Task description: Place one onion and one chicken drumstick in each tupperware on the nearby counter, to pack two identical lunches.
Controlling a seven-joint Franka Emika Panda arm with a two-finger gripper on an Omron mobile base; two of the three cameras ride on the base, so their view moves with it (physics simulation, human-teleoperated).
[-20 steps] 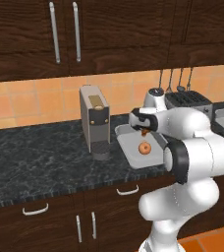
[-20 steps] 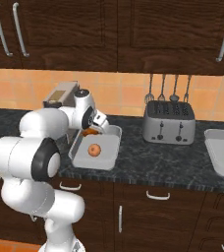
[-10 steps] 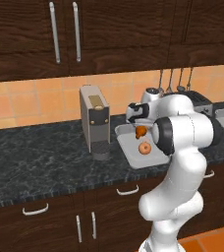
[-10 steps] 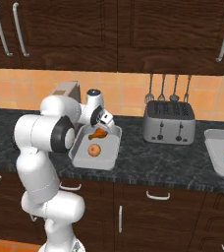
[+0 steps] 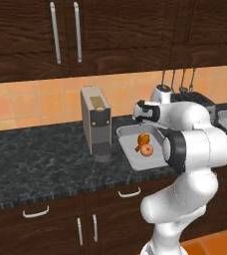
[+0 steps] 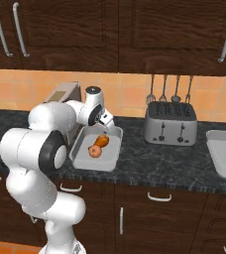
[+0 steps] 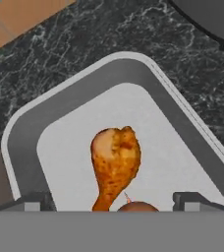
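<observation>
The open gripper (image 7: 112, 199) should lift straight up, leaving drumstick (image 7: 115, 160) and onion (image 6: 95, 151) in the tray (image 7: 60, 103).

Drumstick (image 7: 115, 162) released, now lying in tupperware (image 7: 45, 118) beside onion (image 6: 95, 151); pincer (image 7: 111, 199) empty.

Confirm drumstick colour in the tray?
Golden orange-brown, paler at the bulbous top; the chicken drumstick shows best in the hand view.
</observation>
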